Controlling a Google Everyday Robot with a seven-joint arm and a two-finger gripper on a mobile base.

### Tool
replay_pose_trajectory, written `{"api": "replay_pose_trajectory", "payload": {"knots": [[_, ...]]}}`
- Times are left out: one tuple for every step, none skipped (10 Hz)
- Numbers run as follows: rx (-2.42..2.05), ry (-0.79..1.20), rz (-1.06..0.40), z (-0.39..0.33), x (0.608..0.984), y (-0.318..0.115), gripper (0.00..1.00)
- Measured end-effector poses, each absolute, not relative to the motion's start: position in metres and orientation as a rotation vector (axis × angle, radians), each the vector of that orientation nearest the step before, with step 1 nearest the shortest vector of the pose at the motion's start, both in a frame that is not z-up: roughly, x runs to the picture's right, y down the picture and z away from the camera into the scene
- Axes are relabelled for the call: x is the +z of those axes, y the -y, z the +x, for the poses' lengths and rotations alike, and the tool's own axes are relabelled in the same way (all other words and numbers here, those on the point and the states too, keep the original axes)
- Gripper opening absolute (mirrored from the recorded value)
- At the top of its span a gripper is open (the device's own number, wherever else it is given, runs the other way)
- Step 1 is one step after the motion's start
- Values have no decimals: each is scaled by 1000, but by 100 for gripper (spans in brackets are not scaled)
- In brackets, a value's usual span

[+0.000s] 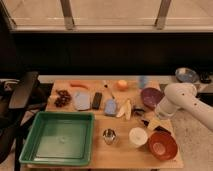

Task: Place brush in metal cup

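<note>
The metal cup (108,135) is small and shiny and stands near the table's front edge, between the green tray and the white cup (138,136). The brush (160,129) is a slim dark shape lying just behind the red bowl (162,145), partly covered by my arm. My gripper (146,119) hangs at the end of the white arm (178,102), low over the table at the brush's left end, right of the banana. It is well to the right of the metal cup and further back.
A green tray (35,150) fills the front left. A purple bowl (151,96), orange (121,85), carrot (79,84), black block (96,100), light-blue pad (110,106), banana (125,109) and dark fruit (62,97) lie across the back. A grey bowl (186,75) sits off to the right.
</note>
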State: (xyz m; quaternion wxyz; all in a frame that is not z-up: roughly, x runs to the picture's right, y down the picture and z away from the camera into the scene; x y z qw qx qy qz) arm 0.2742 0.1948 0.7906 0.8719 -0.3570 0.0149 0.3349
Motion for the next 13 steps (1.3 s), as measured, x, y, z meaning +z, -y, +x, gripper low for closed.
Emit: {"api": "replay_pose_trajectory", "payload": {"knots": [[664,-11,-734,270,794,-199,65],[645,-3,-721,267,796,-202,65],[632,-1,-711,265,797,-204,65],[616,1,-699,264,800,-206,65],[606,3,-695,262,803,-207,65],[595,7,-689,258,807,-206,65],[588,11,-687,255,814,-206,65],[589,11,-685,255,820,-206,65],[590,12,-683,255,826,-203,65],[592,14,-682,256,833,-200,65],[594,19,-680,255,839,-196,64],[596,20,-688,257,841,-197,61],[600,22,-695,260,842,-199,51]]}}
